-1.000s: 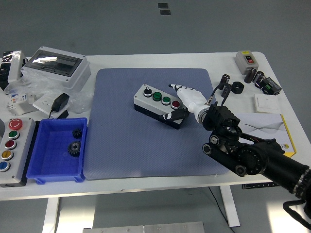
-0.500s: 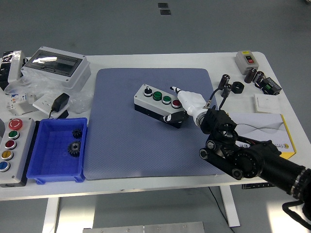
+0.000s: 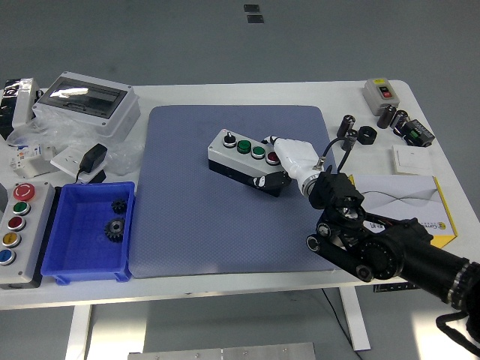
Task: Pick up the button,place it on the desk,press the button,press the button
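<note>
The button box [image 3: 241, 158], a grey-topped case with black base, lies slanted on the blue mat [image 3: 225, 217]. It carries a black selector, two green buttons and a red button [image 3: 273, 157] at its right end. My right hand [image 3: 288, 159], white with black fingertips, comes in from the lower right and rests against the box's right end. Its fingers [image 3: 292, 154] are curled at the box's back side and its thumb lies along the box's front side. The left hand is out of sight.
A blue bin [image 3: 86, 232] with two gears sits left of the mat. A second button panel [image 3: 18, 223] lies at the far left, a grey enclosure [image 3: 88, 103] behind it. Small black parts [image 3: 366, 135], a switch box [image 3: 380, 93] and a booklet [image 3: 405, 196] lie to the right.
My right hand has slid left and curled down onto the box's right end; its curled fingers now leave the red button uncovered. The box has stayed in place.
</note>
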Controlling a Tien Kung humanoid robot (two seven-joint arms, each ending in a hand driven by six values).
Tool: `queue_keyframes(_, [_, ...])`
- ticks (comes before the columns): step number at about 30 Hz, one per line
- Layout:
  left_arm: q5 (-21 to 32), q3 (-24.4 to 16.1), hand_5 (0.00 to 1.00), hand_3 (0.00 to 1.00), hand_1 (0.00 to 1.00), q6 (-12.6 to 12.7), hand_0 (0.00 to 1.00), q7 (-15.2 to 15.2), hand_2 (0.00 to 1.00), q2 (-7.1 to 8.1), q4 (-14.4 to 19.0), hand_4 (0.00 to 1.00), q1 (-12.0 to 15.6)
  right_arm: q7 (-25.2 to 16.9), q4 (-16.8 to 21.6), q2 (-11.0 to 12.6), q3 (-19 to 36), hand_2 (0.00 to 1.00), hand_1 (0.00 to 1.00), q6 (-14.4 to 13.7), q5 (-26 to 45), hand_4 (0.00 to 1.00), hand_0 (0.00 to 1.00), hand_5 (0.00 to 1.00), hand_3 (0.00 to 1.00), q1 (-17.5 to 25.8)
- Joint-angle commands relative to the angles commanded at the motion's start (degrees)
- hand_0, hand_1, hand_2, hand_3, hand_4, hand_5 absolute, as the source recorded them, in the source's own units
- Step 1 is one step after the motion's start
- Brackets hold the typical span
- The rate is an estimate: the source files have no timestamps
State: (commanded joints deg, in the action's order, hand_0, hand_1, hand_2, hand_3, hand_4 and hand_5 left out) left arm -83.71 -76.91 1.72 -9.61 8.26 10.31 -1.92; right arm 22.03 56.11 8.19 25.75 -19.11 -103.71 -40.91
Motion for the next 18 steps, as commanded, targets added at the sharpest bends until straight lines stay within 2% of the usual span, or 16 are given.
queue_keyframes(1, [0.02, 0.01, 0.164, 0.586, 0.541, 0.00, 0.624, 0.03, 0.526, -0.02, 0.00, 0.624, 0.01, -0.46, 0.39, 0.20, 0.17, 0.483, 0.406, -0.20, 0.06, 0.713, 0.106, 0.157, 0.768, 0.12])
queue_keyframes(2, [0.08, 0.05, 0.162, 0.584, 0.540, 0.01, 0.625, 0.07, 0.526, -0.04, 0.00, 0.622, 0.05, -1.15, 1.13, 0.57, 0.55, 0.413, 0.379, -0.47, 0.30, 0.553, 0.101, 0.052, 0.591, 0.32])
queue_keyframes(4, [0.10, -0.01, 0.162, 0.584, 0.540, 0.03, 0.625, 0.11, 0.526, -0.08, 0.00, 0.622, 0.11, -2.86, 2.82, 1.43, 1.43, 0.413, 0.379, -0.73, 1.37, 0.553, 0.101, 0.052, 0.591, 0.75])
queue_keyframes(7, [0.07, -0.16, 0.162, 0.584, 0.540, 0.07, 0.625, 0.14, 0.526, -0.16, 0.00, 0.622, 0.24, -6.63, 6.22, 3.55, 3.18, 0.413, 0.379, 0.78, 4.58, 0.553, 0.101, 0.052, 0.591, 1.59])
queue_keyframes(8, [0.08, -0.20, 0.163, 0.583, 0.541, 0.08, 0.625, 0.16, 0.526, -0.21, 0.00, 0.622, 0.29, -8.05, 7.52, 4.57, 3.75, 0.395, 0.377, 1.59, 5.69, 0.320, 0.110, 0.002, 0.476, 1.93])
queue_keyframes(15, [0.17, -0.21, 0.161, 0.584, 0.541, 0.11, 0.625, 0.42, 0.527, -0.52, 0.00, 0.622, 0.40, -17.34, 17.18, 12.11, 2.85, 0.400, 0.390, 1.72, 5.47, 0.315, 0.125, 0.002, 0.461, 3.57])
queue_keyframes(18, [-0.10, -0.27, 0.161, 0.584, 0.541, 0.11, 0.625, 0.46, 0.527, -0.50, 0.00, 0.622, 0.35, -20.95, 20.06, 14.26, 1.15, 0.400, 0.390, 0.92, 3.23, 0.315, 0.125, 0.002, 0.461, 3.58])
